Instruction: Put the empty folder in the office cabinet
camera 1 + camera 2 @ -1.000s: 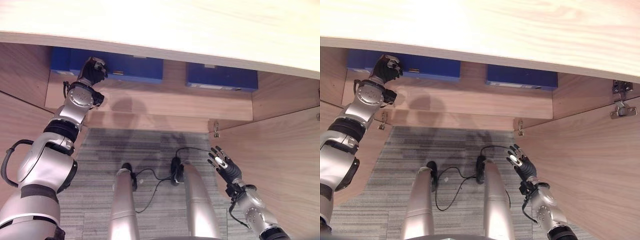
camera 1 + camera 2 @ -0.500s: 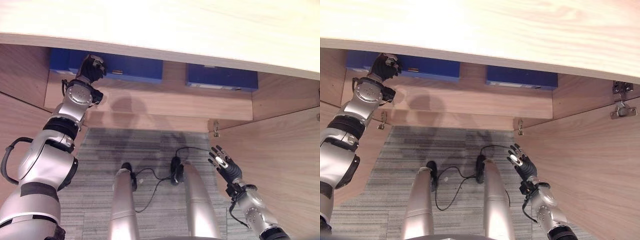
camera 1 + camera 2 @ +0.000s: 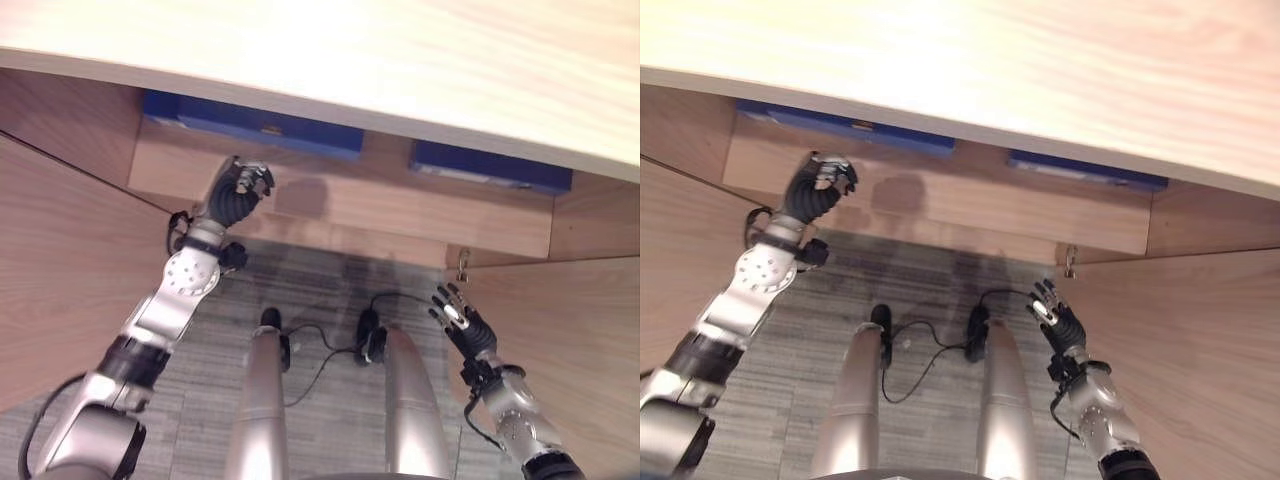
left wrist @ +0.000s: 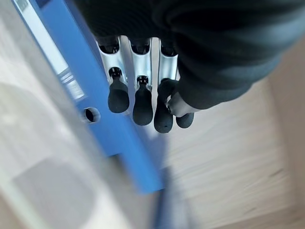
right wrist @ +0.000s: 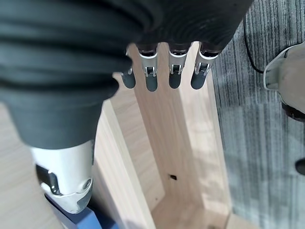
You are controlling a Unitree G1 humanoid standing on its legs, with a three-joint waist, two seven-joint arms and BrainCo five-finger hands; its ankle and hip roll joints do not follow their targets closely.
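Observation:
A blue folder (image 3: 250, 123) lies flat at the left of the cabinet's shelf (image 3: 400, 212), under the wooden top. A second blue folder (image 3: 490, 168) lies at the shelf's right. My left hand (image 3: 238, 192) hangs in front of the shelf's edge, just below the left folder, fingers curled and holding nothing. In the left wrist view its dark fingertips (image 4: 138, 102) curl toward the thumb, with the blue folder (image 4: 81, 81) beyond them and apart. My right hand (image 3: 462, 322) stays low by the right door, with straight fingers (image 5: 174, 71).
The cabinet's left door (image 3: 60, 270) and right door (image 3: 580, 340) stand open on either side. The pale wooden top (image 3: 350, 50) overhangs the shelf. Grey carpet (image 3: 320, 290) lies below the shelf.
The camera has shifted. My left hand has come back from the left blue folder and now sits higher, in front of the shelf's edge. The right hand has stayed put.

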